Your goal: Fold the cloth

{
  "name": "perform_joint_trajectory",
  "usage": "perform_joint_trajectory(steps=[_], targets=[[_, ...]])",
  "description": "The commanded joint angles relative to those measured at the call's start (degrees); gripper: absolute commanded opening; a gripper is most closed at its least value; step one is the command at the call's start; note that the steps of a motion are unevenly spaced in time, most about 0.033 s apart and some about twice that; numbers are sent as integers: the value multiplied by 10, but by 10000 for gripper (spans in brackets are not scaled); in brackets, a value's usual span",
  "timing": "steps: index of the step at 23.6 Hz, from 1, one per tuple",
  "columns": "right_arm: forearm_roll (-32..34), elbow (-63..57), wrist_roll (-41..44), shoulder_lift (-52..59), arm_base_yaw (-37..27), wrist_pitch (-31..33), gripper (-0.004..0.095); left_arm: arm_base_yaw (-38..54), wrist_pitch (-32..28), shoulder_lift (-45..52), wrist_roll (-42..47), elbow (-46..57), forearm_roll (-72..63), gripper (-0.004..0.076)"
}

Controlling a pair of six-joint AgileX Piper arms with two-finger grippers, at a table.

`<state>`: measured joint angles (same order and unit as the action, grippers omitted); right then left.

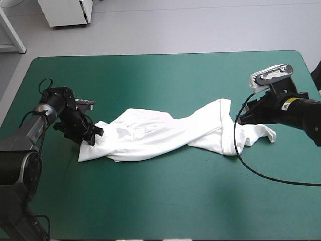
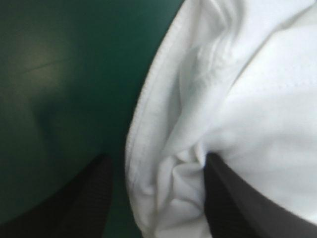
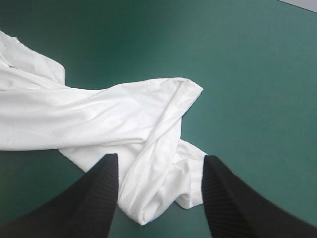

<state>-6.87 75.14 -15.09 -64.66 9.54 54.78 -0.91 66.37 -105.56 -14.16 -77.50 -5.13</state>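
One T-shirt [image 1: 160, 133], left claw [image 1: 95, 135], right claw [image 1: 240, 119]
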Motion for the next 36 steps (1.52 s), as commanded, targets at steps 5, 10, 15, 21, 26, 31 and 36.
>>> perform_joint_trajectory(steps=[5,10,15,21,26,31,36], targets=[[17,23,-10,-48,-1,-57,442,-2,9,-8,-23,-6,-47,-21],[25,71,-12,-212,-1,-59,438,-2,28,-5,-36,-6,-71,-20],[-1,256,-13,-405,-2,-23,474,-5,39,21,-49,-7,-100,-20],[-37,340,-21,-514,-18,-18,540,-12,42,59,-53,-7,-101,-20],[-36,340,-24,-542,-41,-15,540,-12,42,62,-53,-9,-101,-20],[-41,340,-28,-553,-49,-9,539,-12,42,62,-55,-9,-101,-20],[-63,340,-31,-572,-49,3,539,-12,44,63,-55,-13,-101,-20]])
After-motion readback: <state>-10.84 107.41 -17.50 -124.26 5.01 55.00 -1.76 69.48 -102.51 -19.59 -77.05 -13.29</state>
